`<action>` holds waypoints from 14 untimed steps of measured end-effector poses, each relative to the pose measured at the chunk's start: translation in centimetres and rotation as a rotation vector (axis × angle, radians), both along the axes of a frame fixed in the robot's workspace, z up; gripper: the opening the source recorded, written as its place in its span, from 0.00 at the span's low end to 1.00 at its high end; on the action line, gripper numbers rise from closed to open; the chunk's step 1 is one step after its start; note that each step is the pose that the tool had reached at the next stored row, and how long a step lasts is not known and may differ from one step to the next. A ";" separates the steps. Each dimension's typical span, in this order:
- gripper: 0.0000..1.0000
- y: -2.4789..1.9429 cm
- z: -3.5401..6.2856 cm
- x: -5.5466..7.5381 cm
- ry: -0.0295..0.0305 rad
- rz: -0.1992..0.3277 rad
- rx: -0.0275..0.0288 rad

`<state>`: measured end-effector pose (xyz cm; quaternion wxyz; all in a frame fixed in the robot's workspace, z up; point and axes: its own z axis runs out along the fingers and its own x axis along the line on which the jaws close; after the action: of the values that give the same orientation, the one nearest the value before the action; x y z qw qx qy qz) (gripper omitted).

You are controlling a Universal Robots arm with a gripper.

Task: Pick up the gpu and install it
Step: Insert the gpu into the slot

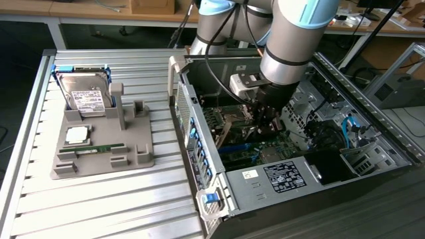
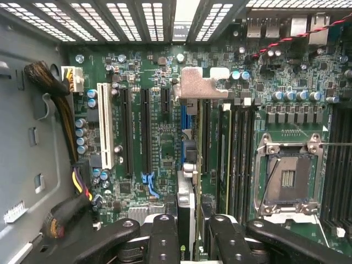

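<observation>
Black gripper (image 2: pixel 187 234) grips one gpu (image 2: pixel 186 181) edge-on above the motherboard's (image 2: pixel 165 137) three dark slots

I see the gpu (image 2: pixel 187 181) edge-on, a thin card with silvery bracket. It stands upright over the motherboard (image 2: pixel 165 137) slots.

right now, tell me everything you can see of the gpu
The gpu is a thin card seen edge-on, standing upright between the claw's fingers, which are shut on it. A silvery metal bracket tops its far end. It hangs over the green motherboard inside the open computer case, beside the long black slots.
</observation>
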<state>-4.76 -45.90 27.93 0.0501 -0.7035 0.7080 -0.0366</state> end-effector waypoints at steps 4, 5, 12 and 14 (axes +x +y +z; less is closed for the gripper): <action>0.27 0.00 0.25 -0.5 -0.0087 0.000 -0.0009; 0.27 0.00 0.26 -0.8 -0.0105 0.000 -0.0009; 0.27 0.00 0.25 -0.9 -0.0406 0.000 -0.0051; 0.27 0.00 0.24 -0.9 -0.0683 0.000 -0.0076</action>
<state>-5.65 -45.90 28.17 0.0716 -0.7020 0.7057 -0.0633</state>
